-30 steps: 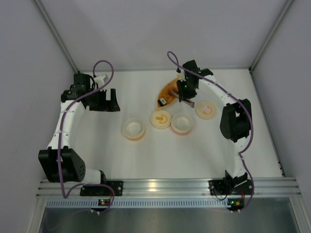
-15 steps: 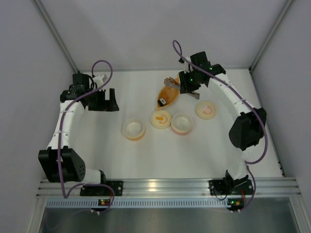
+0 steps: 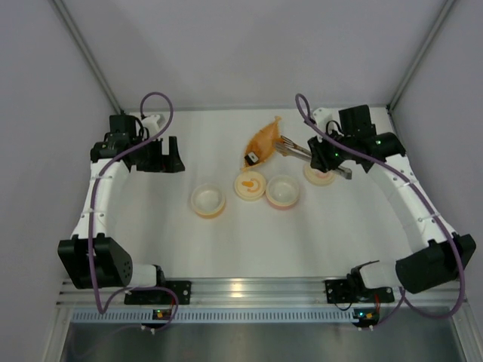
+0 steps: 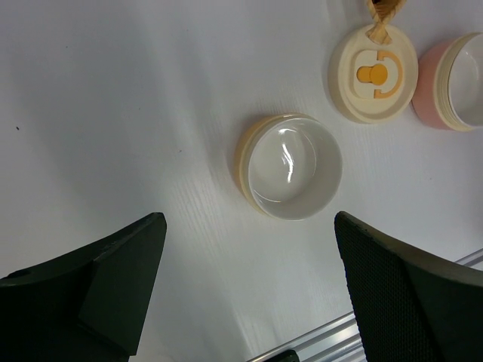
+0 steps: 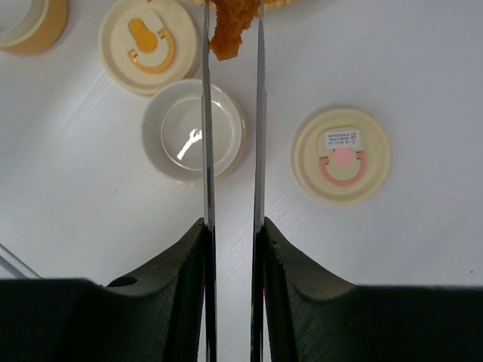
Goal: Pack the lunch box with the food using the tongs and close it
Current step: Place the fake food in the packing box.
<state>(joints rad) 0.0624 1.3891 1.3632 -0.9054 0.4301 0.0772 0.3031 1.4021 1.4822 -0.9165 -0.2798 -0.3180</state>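
Note:
My right gripper (image 5: 232, 226) is shut on the grey metal tongs (image 5: 205, 113), whose two arms run up the right wrist view. An orange lump of food (image 5: 226, 30) is pinched between their tips, just beyond the pink-rimmed lunch box bowl (image 5: 192, 130). From above, the right gripper (image 3: 328, 154) sits over the pink lid (image 3: 319, 172), and the tongs (image 3: 296, 149) point left toward the orange leaf tray (image 3: 260, 139). A tiny black block (image 3: 250, 157) lies at the tray's near end. My left gripper (image 4: 247, 226) hangs open and empty by the orange-rimmed bowl (image 4: 290, 166).
An orange-marked lid (image 3: 250, 185) lies between the orange-rimmed bowl (image 3: 207, 200) and the pink bowl (image 3: 283, 190). The left gripper (image 3: 155, 154) is at the far left. Walls close the table on three sides, and an aluminium rail (image 3: 256, 286) runs along the near edge.
My right arm has swung right and drawn back from the leaf tray, carrying the tongs with the orange lump. The left arm has stayed put.

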